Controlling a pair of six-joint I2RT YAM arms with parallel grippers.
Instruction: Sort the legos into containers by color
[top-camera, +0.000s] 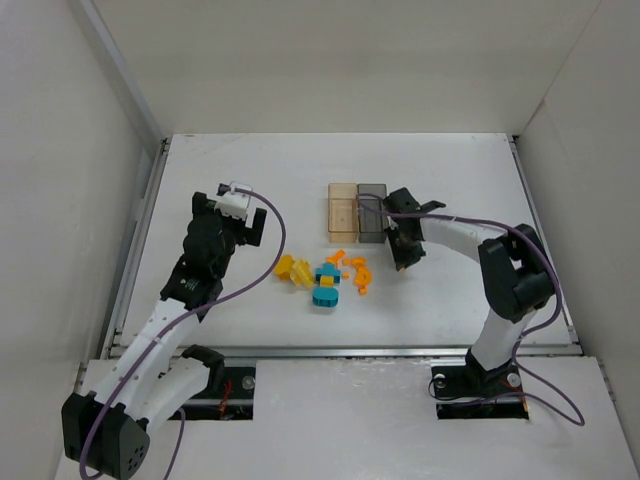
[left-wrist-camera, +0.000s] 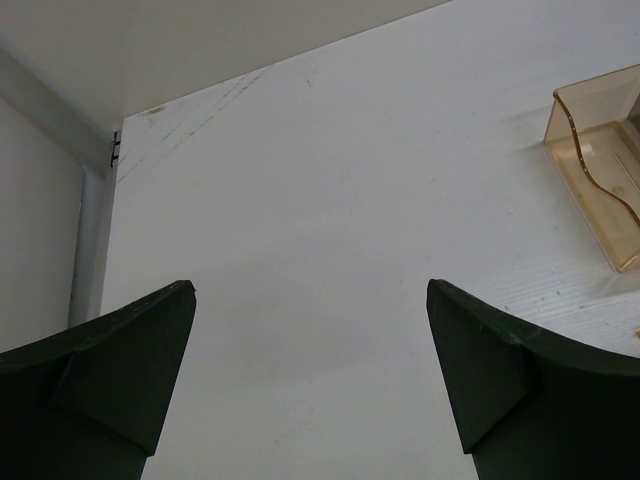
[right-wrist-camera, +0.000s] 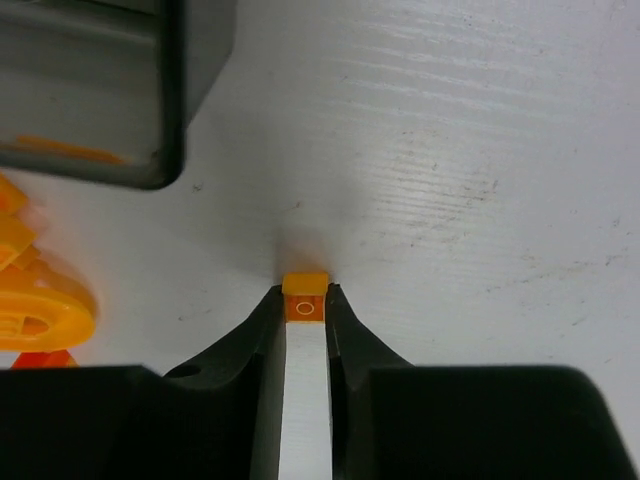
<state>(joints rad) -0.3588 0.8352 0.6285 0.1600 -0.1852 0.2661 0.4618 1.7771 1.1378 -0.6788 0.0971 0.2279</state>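
Small square orange lego (right-wrist-camera: 305, 284) pinched at the tips of the right gripper (right-wrist-camera: 305, 298), low centre of the wrist view. Other legos (top-camera: 325, 275), orange, yellow and teal, heaped mid-frame below amber bin (top-camera: 342, 210) and grey bin (top-camera: 371, 212). Left gripper (left-wrist-camera: 310, 300) spread wide, empty. Scuffed white table (top-camera: 250, 180), white walls (top-camera: 60, 150).

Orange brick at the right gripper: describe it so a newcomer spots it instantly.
On the white table, find the right gripper, just on the near side of the grey bin. Pinched between its fingertips is a small orange brick with one stud showing. Unlike the legos lying loose in a pile to its left, it is the only one clamped in jaws.
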